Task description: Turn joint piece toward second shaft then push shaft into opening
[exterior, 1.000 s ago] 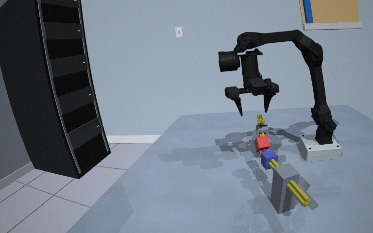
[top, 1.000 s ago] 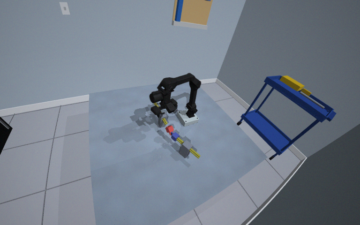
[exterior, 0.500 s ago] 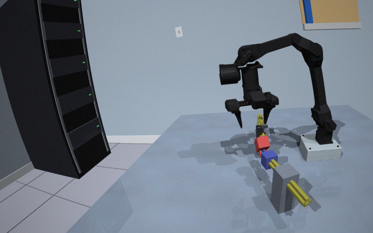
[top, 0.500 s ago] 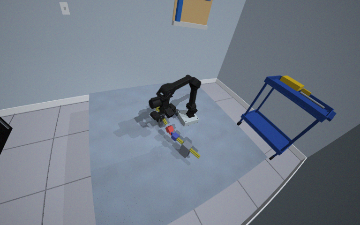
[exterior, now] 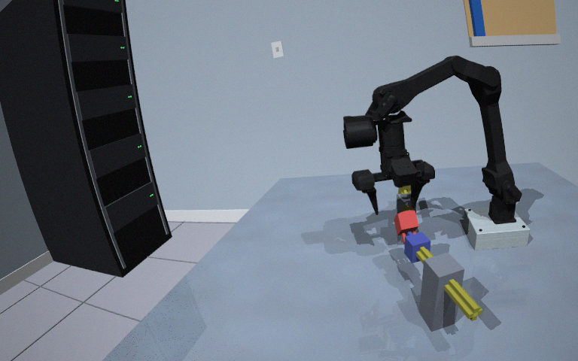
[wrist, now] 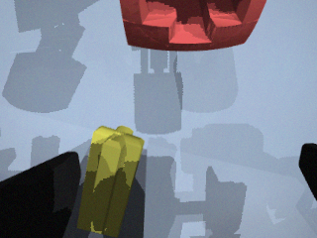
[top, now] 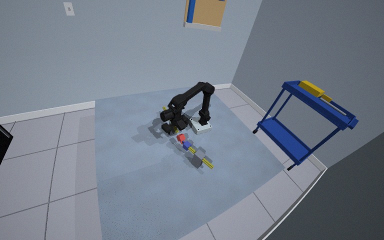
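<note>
One spread gripper (top: 175, 131) (exterior: 395, 211) (wrist: 194, 161), nothing pinched, short of the red joint piece (top: 180, 137) (exterior: 406, 222) (wrist: 190, 35); I'd judge joint-turning next: centre on the red joint piece, close.

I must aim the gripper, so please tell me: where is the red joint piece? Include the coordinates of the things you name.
The red joint piece (top: 181, 138) (exterior: 406, 222) (wrist: 190, 36) is beside the blue cube (top: 186, 145) (exterior: 417, 247), at the wrist view's top.

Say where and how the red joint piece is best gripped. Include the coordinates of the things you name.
Likely by opposite side faces of the red joint piece (top: 180, 138) (exterior: 406, 222) (wrist: 190, 34), from above: it is boxy, its top is exposed, and its opening is not yet in line with the second shaft (wrist: 110, 178).
</note>
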Controlling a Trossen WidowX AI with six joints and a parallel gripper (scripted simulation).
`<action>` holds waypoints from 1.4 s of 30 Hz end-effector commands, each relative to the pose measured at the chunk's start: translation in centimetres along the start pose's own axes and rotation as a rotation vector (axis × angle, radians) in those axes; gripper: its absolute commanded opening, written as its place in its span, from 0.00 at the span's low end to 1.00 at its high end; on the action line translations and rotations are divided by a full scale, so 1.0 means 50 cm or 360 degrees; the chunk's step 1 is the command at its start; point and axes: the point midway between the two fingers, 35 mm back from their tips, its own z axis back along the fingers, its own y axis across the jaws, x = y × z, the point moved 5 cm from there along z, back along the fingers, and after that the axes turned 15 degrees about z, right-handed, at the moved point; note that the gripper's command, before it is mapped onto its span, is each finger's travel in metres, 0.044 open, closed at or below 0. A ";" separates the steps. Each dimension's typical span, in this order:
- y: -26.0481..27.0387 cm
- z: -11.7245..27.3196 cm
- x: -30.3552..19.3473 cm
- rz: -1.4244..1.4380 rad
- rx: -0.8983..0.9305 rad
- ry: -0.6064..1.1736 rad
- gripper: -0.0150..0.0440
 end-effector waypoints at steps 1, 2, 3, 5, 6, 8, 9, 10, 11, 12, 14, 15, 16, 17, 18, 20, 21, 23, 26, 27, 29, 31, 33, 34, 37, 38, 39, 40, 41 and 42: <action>-0.007 -0.006 0.031 0.0004 0.0010 -0.0009 1.00; -0.009 -0.006 0.040 0.0004 0.0009 -0.0010 1.00; -0.012 -0.006 0.049 0.0004 0.0009 -0.0010 1.00; -0.016 -0.006 0.067 0.0004 0.0009 -0.0011 1.00; -0.018 -0.006 0.076 0.0004 0.0009 -0.0012 1.00; -0.022 -0.006 0.095 0.0004 0.0008 -0.0013 1.00; -0.023 -0.006 0.104 0.0004 0.0008 -0.0014 1.00; -0.024 -0.006 0.111 0.0004 0.0008 -0.0014 1.00; -0.025 -0.005 0.116 0.0004 0.0008 -0.0015 1.00; -0.025 -0.005 0.118 0.0004 0.0008 -0.0015 1.00; -0.025 -0.008 0.118 0.0004 0.0008 -0.0015 1.00; -0.026 -0.010 0.118 0.0004 0.0008 -0.0015 1.00; -0.026 -0.014 0.118 0.0004 0.0008 -0.0015 1.00; -0.026 -0.017 0.118 0.0004 0.0008 -0.0015 1.00; -0.026 -0.020 0.118 0.0004 0.0008 -0.0015 1.00; -0.026 -0.027 0.118 0.0004 0.0008 -0.0015 1.00; -0.026 -0.030 0.118 0.0004 0.0008 -0.0015 1.00; -0.027 -0.037 0.118 0.0004 0.0008 -0.0015 1.00; -0.027 -0.047 0.118 0.0004 0.0008 -0.0015 1.00; -0.027 -0.050 0.118 0.0004 0.0008 -0.0015 1.00; -0.026 -0.057 0.118 0.0004 0.0008 -0.0015 1.00; -0.026 -0.063 0.118 0.0004 0.0008 -0.0015 1.00; -0.026 -0.065 0.118 0.0004 0.0008 -0.0015 1.00; -0.026 -0.065 0.118 0.0004 0.0008 -0.0015 0.96; -0.026 -0.065 0.118 0.0004 0.0008 -0.0015 0.82; -0.026 -0.065 0.118 0.0004 0.0008 -0.0015 0.78; -0.026 -0.065 0.118 0.0004 0.0008 -0.0015 0.73; -0.026 -0.065 0.118 0.0004 0.0008 -0.0015 0.69; -0.026 -0.065 0.118 0.0004 0.0008 -0.0015 0.64; -0.026 -0.065 0.118 0.0004 0.0008 -0.0015 0.60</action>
